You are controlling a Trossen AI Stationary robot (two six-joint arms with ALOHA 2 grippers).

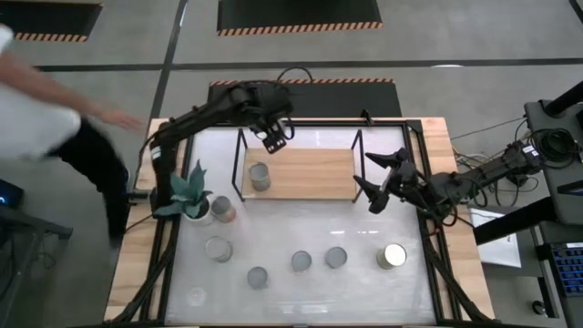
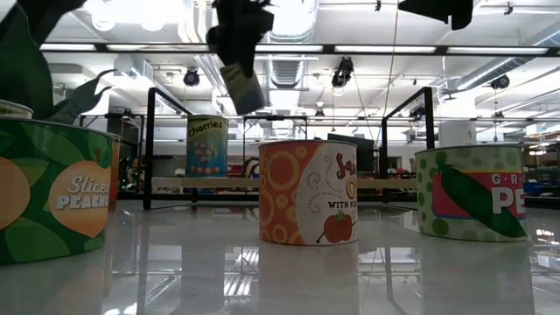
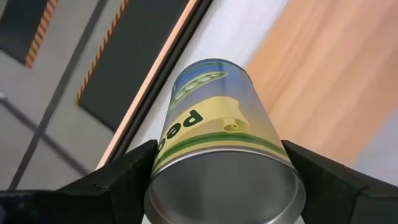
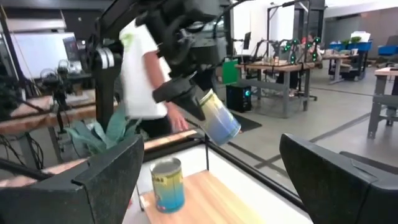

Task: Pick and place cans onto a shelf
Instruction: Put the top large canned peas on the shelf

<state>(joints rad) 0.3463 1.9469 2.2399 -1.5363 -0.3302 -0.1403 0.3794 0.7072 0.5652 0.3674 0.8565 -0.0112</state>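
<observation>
The left hand (image 1: 274, 135) hangs above the back edge of the shelf (image 1: 314, 175) and grasps a can with peas on its label (image 3: 214, 118) — the two fingers (image 3: 118, 174) press on its sides near the silver top. The can is tilted in the air and touches nothing else; in the right wrist view it (image 4: 219, 118) hangs slanted over the board.

Under it, on the left part of the light-wood board, one can (image 1: 259, 175) already stands upright. In the low view this is the cherries can (image 2: 206, 146).

The right hand (image 1: 381, 180) waits at the right end of the shelf, its fingers spread wide and holding nothing.

On the white tabletop (image 1: 364, 282) in front of the shelf the other cans stand apart from each other: a reddish-sided one (image 1: 223, 210) just beside the white pot with the plant (image 1: 189, 193), one (image 1: 218, 248) in front of that, then three in a loose row (image 1: 257, 277) (image 1: 301, 261) (image 1: 336, 258), and a shiny one (image 1: 393, 256) at the right.

A person (image 1: 46, 100) is at the far left, beyond the tabletop, with an arm reaching toward it.
</observation>
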